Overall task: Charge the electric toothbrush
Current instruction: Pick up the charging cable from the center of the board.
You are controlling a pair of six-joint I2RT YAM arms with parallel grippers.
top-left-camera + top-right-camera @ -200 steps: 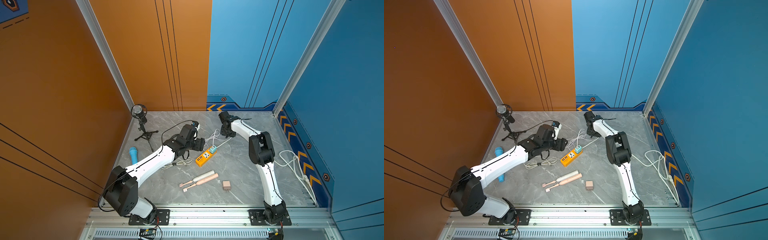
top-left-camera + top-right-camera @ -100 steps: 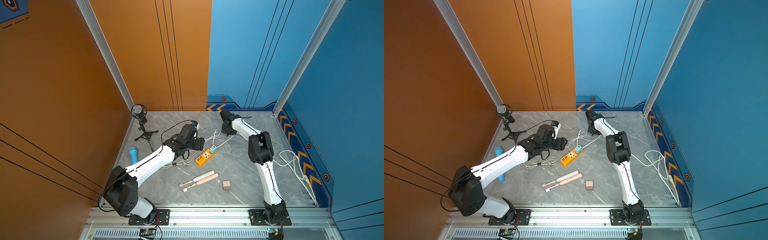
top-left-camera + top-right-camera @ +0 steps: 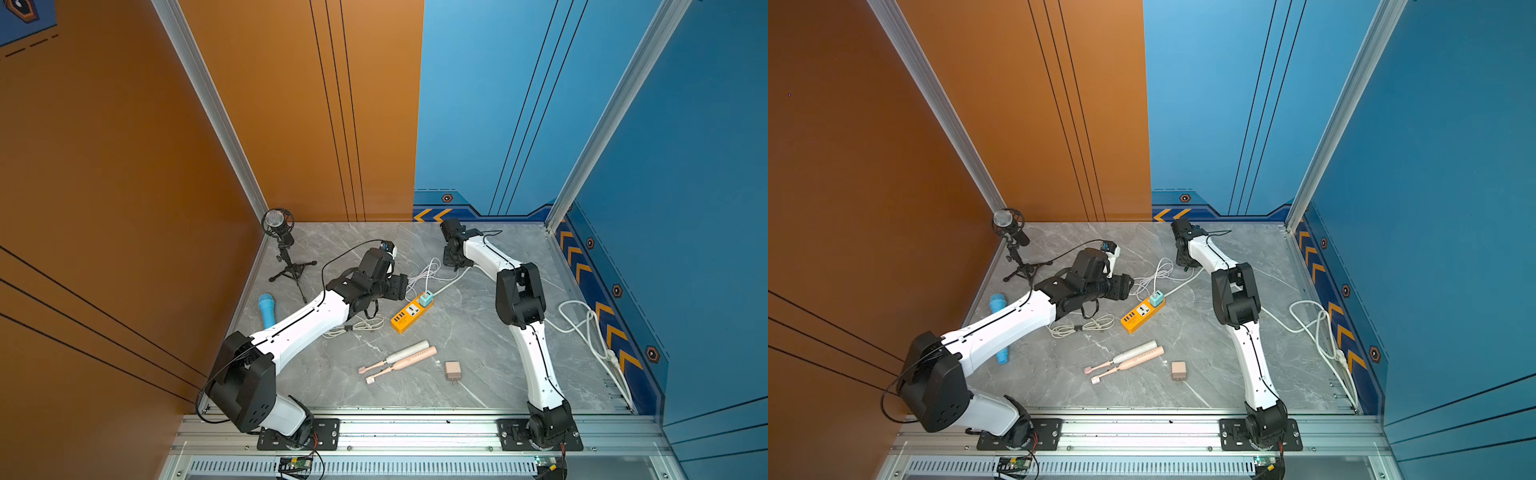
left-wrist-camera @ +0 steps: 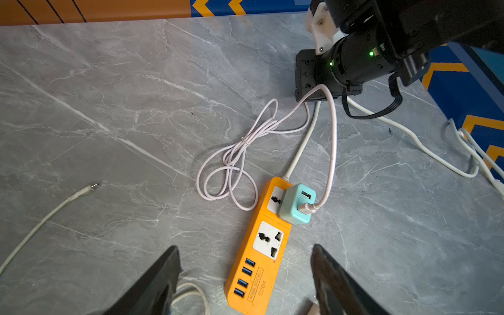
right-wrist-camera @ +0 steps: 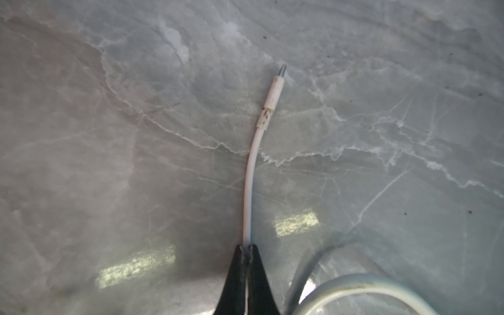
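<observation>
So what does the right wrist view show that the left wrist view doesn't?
Only right wrist: the right gripper pinched shut on the charging cable, and its loose plug tip. Only left wrist: the orange power strip, the teal adapter plugged into it, and the open left gripper. Both: that cable and the marble table.
</observation>
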